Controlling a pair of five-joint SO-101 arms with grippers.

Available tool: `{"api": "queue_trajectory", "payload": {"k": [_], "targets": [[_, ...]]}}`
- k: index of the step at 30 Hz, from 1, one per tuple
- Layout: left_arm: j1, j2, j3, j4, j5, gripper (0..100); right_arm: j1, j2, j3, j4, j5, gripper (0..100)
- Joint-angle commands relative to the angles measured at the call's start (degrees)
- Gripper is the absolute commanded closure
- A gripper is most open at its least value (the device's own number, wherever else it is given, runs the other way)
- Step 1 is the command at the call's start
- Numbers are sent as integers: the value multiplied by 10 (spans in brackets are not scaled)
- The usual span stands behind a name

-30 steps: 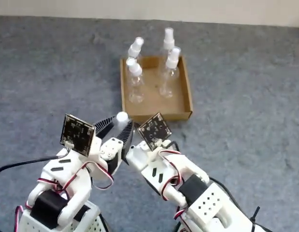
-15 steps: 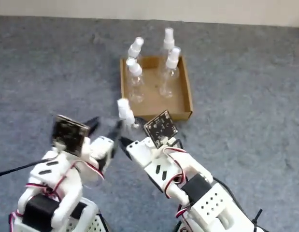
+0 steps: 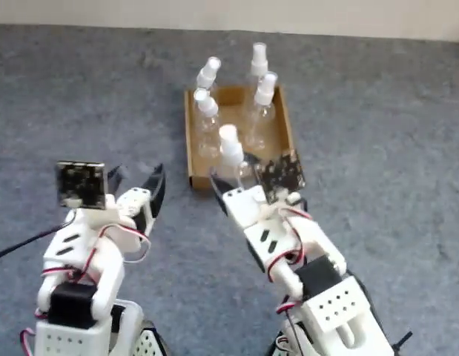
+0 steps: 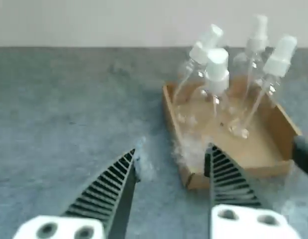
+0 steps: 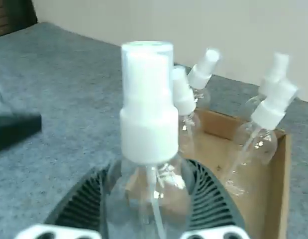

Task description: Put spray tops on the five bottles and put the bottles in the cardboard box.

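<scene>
The right pincer is closed on the clear body of a bottle. It holds the bottle upright, with the ribbed fingers pressed against both sides. A white spray top sits on the bottle's neck. In the high view the held bottle is over the near part of the cardboard box, just inside the near wall. Whether its base touches the box floor cannot be told.

The left pincer is open and grips nothing. It hangs over the grey table, to the left of the box's near-left corner and apart from it. In its own wrist view the spread fingers frame that corner of the box.

Four more capped bottles are inside the box. The near-left bottle stands upright, and the near-right bottle leans to the right. The far-left bottle leans, and the far-right bottle stands by the far wall. The right wrist view shows them beyond the held bottle, within the box.
</scene>
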Motion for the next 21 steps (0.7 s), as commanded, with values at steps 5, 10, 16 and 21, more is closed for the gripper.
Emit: {"api": "queue_trajectory", "payload": {"k": [5, 10, 16, 21], "targets": [[104, -7, 12, -31, -69, 839, 7, 158, -255, 73, 2, 995], [145, -3, 11, -31, -70, 733, 6, 243, -342, 128, -54, 995], [145, -1, 13, -34, -71, 723, -66, 272, -389, 210, -51, 995], [130, -1, 16, -34, -90, 723, -99, 253, -416, 272, -49, 995]]}}
